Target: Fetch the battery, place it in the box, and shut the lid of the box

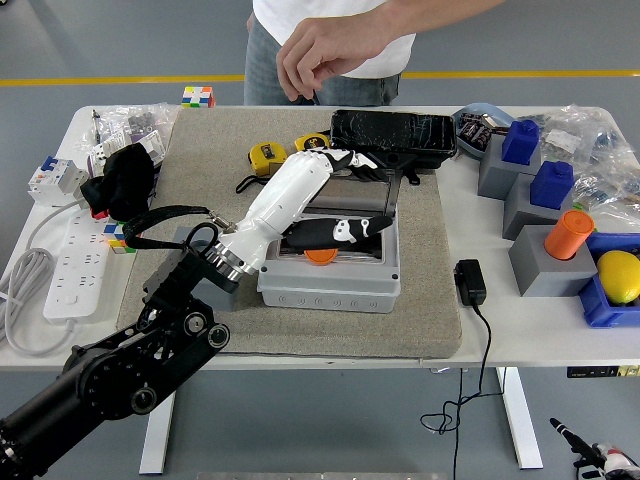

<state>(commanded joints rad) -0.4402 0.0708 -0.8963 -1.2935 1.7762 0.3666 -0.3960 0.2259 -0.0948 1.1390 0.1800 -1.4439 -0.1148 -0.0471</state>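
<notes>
A grey box (330, 283) sits on the felt mat, its clear lid (372, 195) standing upright at the back. Inside, near the front wall, lies a small orange round object (320, 256), possibly the battery. My left hand (345, 190), white with black fingertips, reaches over the box. Its fingers (345, 160) lie stretched across the lid's top edge, the thumb (350, 229) is in front of the lid, and it holds nothing. A person's hand (315, 50) hovers above the far edge, loosely curled. A piece of my right hand (605, 458) shows at the lower right corner, below the table.
Two yellow tape measures (268, 153) and a black case (392, 135) lie behind the box. A grey block (180, 265) sits to its left, a black charger (470, 281) to its right. Blue and orange items on grey blocks (545, 255) and a yellow one in a blue bin fill the right side; a power strip (70, 270) is on the left.
</notes>
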